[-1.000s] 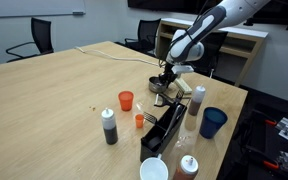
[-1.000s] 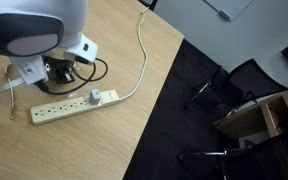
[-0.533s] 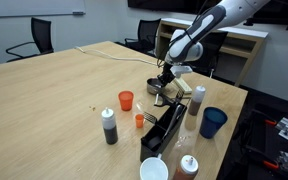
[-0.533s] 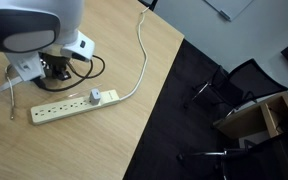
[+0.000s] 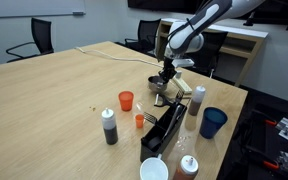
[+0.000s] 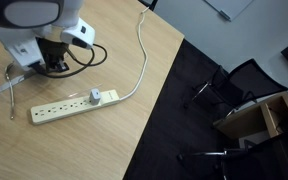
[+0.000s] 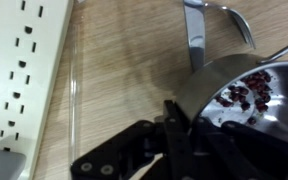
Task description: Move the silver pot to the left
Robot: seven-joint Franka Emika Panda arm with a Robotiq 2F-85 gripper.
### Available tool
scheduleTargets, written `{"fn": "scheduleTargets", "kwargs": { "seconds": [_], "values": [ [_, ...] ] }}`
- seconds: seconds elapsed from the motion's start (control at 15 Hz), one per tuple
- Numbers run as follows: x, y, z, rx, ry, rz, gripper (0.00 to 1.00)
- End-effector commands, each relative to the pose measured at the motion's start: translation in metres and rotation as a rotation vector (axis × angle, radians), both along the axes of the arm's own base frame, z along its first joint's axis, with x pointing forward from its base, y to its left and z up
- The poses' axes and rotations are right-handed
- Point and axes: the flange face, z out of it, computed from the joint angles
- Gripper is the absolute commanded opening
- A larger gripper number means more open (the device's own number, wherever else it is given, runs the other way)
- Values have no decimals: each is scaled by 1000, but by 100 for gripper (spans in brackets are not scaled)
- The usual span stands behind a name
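Wrist view: tool (image 7: 175,127) tight on silver pot (image 7: 208,86)

You're in an office meeting room, long wooden conference table (image 5: 54,90), black swivel chairs (image 5: 39,38) around it, power strip (image 6: 69,104) on the tabletop, dark carpet (image 6: 179,115) underfoot.

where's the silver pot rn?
In an exterior view the silver pot sits right of centre on the table, beyond the orange cup, the gripper pinching its rim. In the wrist view it's right of the power strip.
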Motion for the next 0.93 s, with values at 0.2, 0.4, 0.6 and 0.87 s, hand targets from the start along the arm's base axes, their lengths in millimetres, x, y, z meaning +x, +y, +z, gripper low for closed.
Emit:
{"fn": "scheduleTargets", "kwargs": {
  "seconds": [0.2,0.4,0.6,0.87],
  "values": [
    [1,24,58,15,25,130,2],
    [7,46,62,24,-14,262,2],
    [7,76,58,46,-36,437,2],
    [7,104,51,65,-55,628,2]
  ]
}}
